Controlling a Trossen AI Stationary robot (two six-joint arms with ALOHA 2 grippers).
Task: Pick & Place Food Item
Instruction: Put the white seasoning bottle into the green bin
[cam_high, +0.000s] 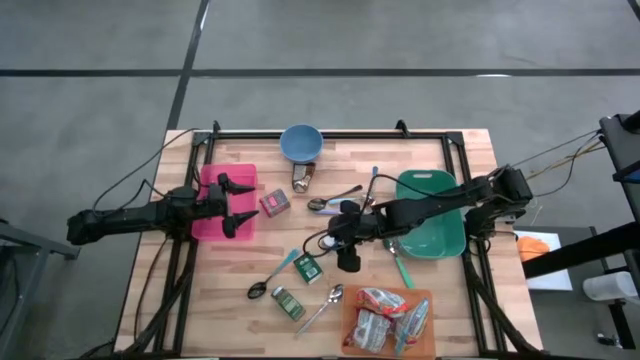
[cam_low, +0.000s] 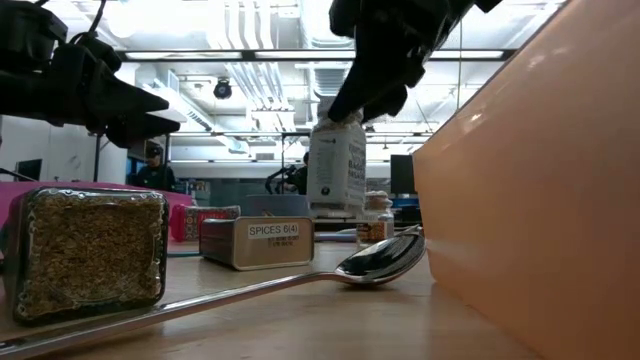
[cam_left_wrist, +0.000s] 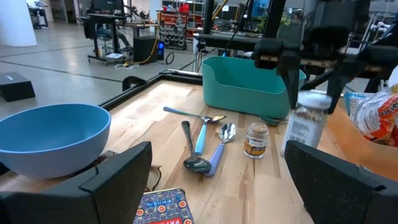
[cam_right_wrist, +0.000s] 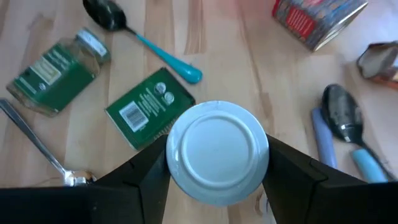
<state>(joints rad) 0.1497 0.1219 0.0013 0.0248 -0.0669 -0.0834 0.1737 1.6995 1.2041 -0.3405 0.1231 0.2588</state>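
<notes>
One jar (cam_right_wrist: 216, 151) is in hand so far: the right gripper (cam_right_wrist: 216, 155) has its jaws clamped on either side of the white lid, and the low view shows the jar hanging clear of the table (cam_high: 440, 150), so the pick looks done. The placing is left, and the pictures do not say where it should go. Below the jaws on the wood lie a green tin (cam_right_wrist: 149, 106), a green-labelled bottle (cam_right_wrist: 56, 71) and a teal-handled spoon (cam_right_wrist: 146, 43). Off to one side of the jaws, near but apart, stands the green bin (cam_high: 432, 215), a likely target, though that is only a guess. A blue bowl (cam_high: 300, 142) sits farther off. The left gripper (cam_high: 233, 205) waits over the pink tray (cam_high: 212, 180) with its jaws spread wide and nothing between them.
</notes>
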